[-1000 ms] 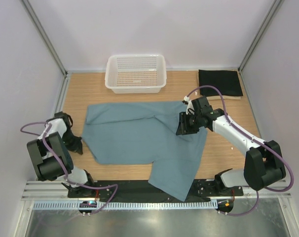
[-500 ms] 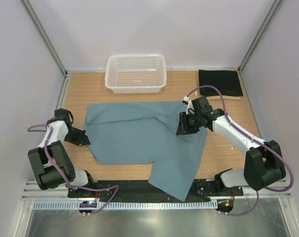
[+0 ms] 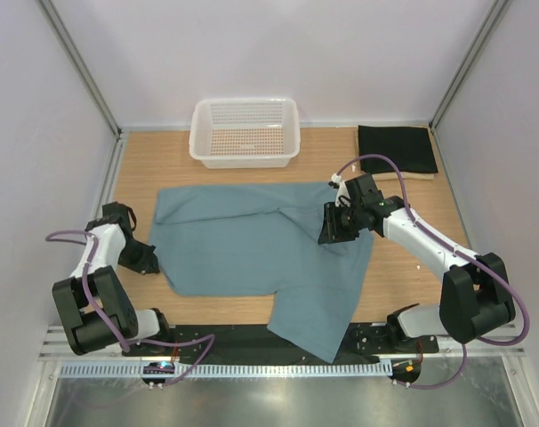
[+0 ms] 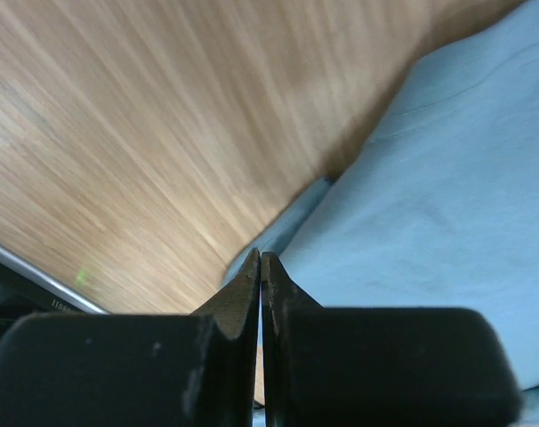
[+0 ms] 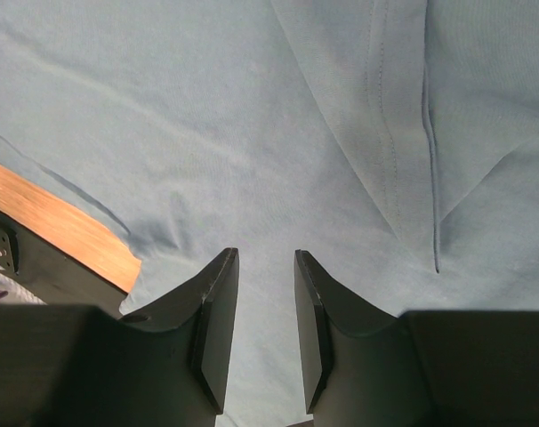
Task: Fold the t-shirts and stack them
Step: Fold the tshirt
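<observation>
Right of the basket (image 3: 244, 161) the black t-shirt (image 3: 396, 149) seems folded; the teal t-shirt (image 3: 243, 245) lies mostly unfolded, left claw (image 4: 261, 260) clenched empty, right claw (image 5: 264, 256) released.

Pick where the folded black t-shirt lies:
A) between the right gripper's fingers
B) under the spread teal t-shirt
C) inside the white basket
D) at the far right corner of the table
D: the black t-shirt lies folded at the far right corner of the table, apart from the white basket and the teal t-shirt.
</observation>
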Motion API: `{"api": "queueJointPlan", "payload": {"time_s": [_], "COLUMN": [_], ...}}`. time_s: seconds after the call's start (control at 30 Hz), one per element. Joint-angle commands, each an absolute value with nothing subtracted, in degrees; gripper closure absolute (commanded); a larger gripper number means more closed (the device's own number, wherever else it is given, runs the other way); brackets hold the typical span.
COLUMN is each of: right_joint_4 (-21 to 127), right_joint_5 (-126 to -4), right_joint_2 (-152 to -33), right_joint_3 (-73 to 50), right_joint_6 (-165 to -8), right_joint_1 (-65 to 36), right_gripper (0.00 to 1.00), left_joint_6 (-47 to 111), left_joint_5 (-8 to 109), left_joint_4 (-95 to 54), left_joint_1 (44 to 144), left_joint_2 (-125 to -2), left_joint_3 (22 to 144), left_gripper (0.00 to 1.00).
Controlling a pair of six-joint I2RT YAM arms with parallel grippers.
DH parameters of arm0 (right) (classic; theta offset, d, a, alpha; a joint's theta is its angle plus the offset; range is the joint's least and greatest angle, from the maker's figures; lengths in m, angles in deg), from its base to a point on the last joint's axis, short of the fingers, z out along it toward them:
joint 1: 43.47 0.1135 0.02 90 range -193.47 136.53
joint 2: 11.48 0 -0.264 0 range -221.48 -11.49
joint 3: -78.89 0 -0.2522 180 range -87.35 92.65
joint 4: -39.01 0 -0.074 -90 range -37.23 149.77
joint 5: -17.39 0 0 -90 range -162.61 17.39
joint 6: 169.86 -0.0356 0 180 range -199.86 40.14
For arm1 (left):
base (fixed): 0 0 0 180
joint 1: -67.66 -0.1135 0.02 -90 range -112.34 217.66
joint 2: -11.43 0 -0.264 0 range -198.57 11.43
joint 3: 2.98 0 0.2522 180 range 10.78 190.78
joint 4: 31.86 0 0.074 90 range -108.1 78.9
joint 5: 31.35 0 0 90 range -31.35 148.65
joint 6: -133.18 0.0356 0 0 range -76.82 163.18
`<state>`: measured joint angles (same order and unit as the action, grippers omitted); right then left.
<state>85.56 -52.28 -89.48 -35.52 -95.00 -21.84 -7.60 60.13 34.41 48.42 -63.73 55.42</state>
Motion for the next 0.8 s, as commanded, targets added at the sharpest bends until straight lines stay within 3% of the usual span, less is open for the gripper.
{"api": "queueJointPlan", "payload": {"time_s": [0.0,0.77], "right_joint_4": [84.0,83.5], "right_joint_5": [-51.5,-51.5], "right_joint_2": [-89.3,-88.9], "right_joint_3": [-35.1,-35.8], "right_joint_6": [-94.6,-95.2], "right_joint_1": [-22.1,-22.0], "right_gripper": [0.63,0.64], "left_joint_6": [-8.5,-7.9], "left_joint_5": [60.7,56.5], "left_joint_4": [34.9,27.7], "left_joint_1": [48.7,50.3], "left_joint_2": [-64.9,-72.2], "left_joint_3": [53.8,54.5], "left_gripper": [1.00,1.00]}}
